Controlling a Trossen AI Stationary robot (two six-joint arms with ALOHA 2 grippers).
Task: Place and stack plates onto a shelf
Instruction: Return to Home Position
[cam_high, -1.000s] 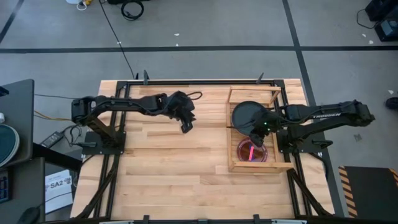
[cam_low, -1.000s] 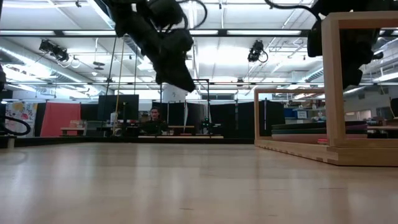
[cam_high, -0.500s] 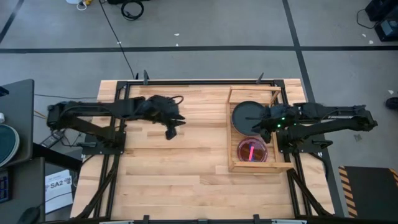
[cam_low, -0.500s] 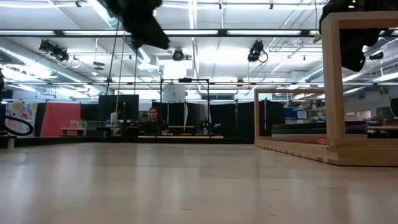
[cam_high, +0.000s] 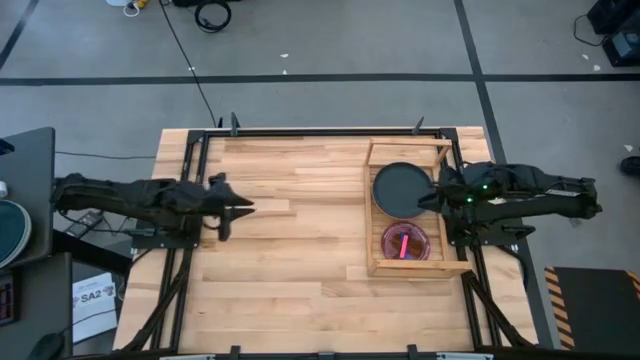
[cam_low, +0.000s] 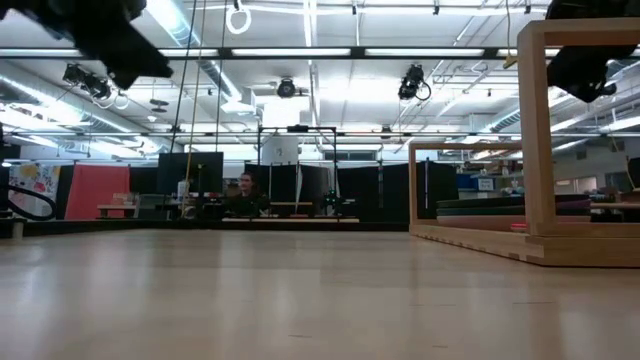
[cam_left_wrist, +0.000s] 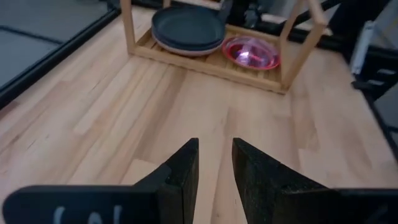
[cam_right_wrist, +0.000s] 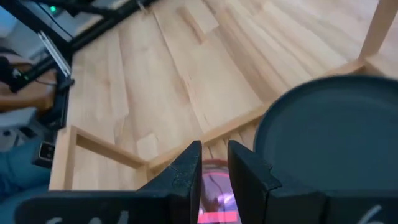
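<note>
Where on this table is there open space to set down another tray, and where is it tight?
The table is bare across its whole middle, from the left tool to the shelf. It is tight at the shelf: the dark plate stack and the red-pink plate fill it, and the right tool hangs over the stack's rim.

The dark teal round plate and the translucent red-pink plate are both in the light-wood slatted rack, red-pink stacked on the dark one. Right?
Not quite. Both are in the light-wood slatted rack, but the translucent red-pink plate lies beside the dark teal round plate, not on it; the high view shows this. The left gripper and right gripper hold nothing.
</note>
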